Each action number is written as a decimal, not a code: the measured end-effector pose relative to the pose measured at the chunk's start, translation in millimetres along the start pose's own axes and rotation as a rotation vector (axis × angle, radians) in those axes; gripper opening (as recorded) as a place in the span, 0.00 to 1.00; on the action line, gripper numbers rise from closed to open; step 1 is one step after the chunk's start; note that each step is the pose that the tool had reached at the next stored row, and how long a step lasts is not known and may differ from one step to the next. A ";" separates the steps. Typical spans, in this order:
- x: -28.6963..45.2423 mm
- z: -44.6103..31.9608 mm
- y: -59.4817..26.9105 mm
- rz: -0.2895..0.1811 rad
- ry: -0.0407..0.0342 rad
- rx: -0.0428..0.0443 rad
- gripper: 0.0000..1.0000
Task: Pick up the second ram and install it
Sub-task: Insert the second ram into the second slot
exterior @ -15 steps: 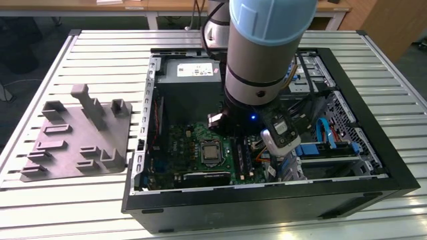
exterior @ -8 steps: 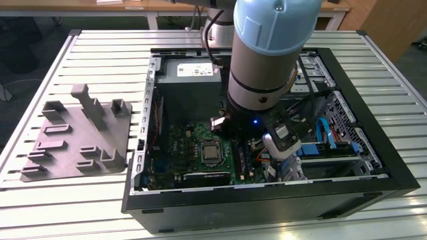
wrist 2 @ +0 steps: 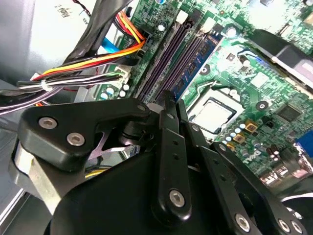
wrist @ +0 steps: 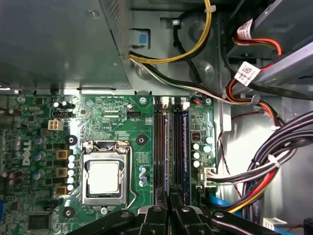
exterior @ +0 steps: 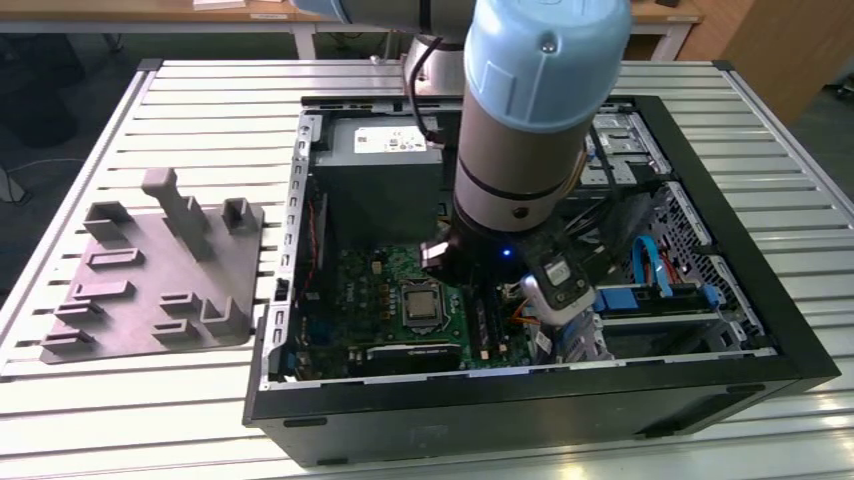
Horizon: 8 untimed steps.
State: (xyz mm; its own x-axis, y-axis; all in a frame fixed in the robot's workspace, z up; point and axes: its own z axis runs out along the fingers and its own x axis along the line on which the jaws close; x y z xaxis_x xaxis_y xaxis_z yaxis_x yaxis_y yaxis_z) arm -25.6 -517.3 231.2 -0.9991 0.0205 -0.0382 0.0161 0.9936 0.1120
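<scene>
My gripper (wrist: pixel 170 204) (wrist 2: pixel 168 98) is down inside the open computer case (exterior: pixel 747 250), over the row of memory slots on the green motherboard (wrist: pixel 112 122). Its fingertips are together. A thin dark strip, the second ram (wrist: pixel 169 147), runs out from between them along one slot, standing on edge. How deep it sits in the slot is hidden. Another stick with a blue face (wrist: pixel 185 147) (wrist 2: pixel 195 61) stands in a neighbouring slot. In the exterior view the gripper shows below the arm (exterior: pixel 534 120).
The processor socket (wrist: pixel 103 176) (exterior: pixel 420 305) lies beside the slots. The grey power-supply box (wrist: pixel 58 44) (exterior: pixel 380 170) sits at one end of them. Bundled cables (wrist: pixel 264 166) crowd the other side. A grey moulded holder tray (exterior: pixel 147 290) lies outside the case, at the exterior view's left.
</scene>
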 end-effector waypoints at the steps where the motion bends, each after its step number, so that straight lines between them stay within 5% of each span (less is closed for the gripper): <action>1: 0.0 1.0 0.1 0.001 -0.0001 0.0001 0.14; 4: 0.3 4.2 0.6 0.050 -0.0055 0.0021 0.14; 8: 1.9 8.7 4.0 0.050 -0.0057 0.0019 0.14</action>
State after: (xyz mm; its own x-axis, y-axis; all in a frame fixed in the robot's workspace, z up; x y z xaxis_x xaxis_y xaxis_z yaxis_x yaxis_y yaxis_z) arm -27.1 -512.3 222.9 -0.9968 0.0706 -0.0382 0.0660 0.9915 0.1120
